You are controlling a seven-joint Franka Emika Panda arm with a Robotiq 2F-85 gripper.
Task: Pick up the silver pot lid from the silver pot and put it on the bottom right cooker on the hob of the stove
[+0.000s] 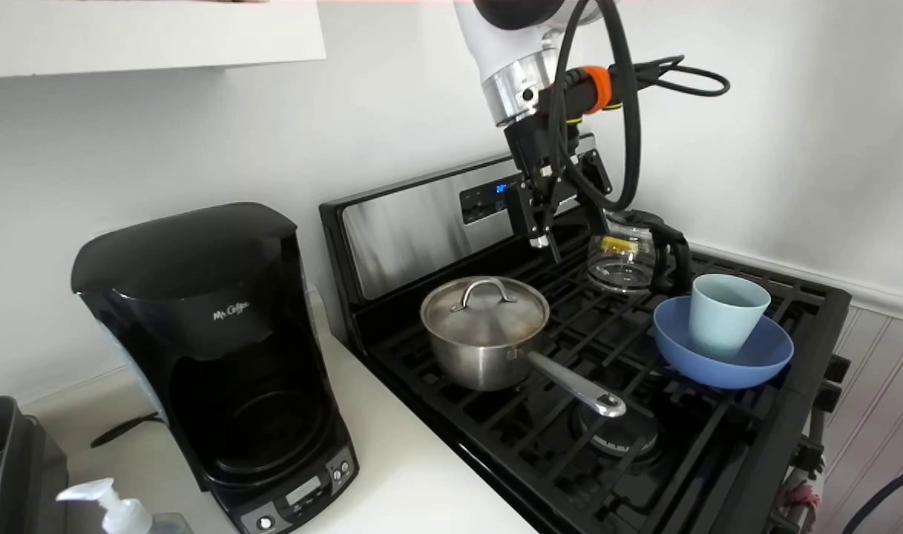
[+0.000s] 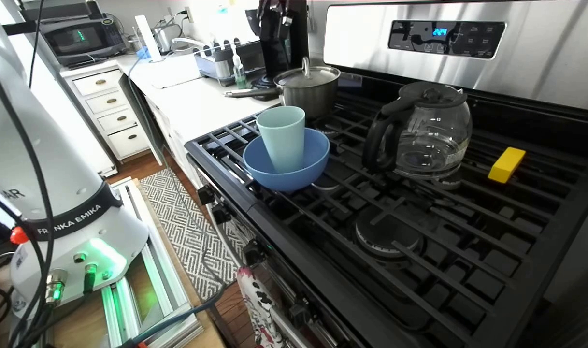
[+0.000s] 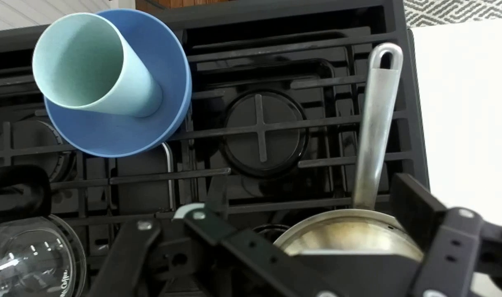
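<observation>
The lid (image 1: 487, 322) sat on the silver pot (image 1: 477, 367); higher, near the pot, the gripper (image 3: 312, 189) hung spread wide, holding nothing. Lifting and placing seemed undone.

Silver pot lid (image 1: 481, 320) is seated level on the silver pot (image 1: 472, 368): round, pretty shiny, a bit domed, with a looped metal handle fixed on top. The pot's just a straight-sided steel saucepan, parked upright on the black grates at the back of the stove (image 2: 390, 227), near one side edge, long handle pointed frontwards. A blue display's lit on the stainless back panel.
</observation>
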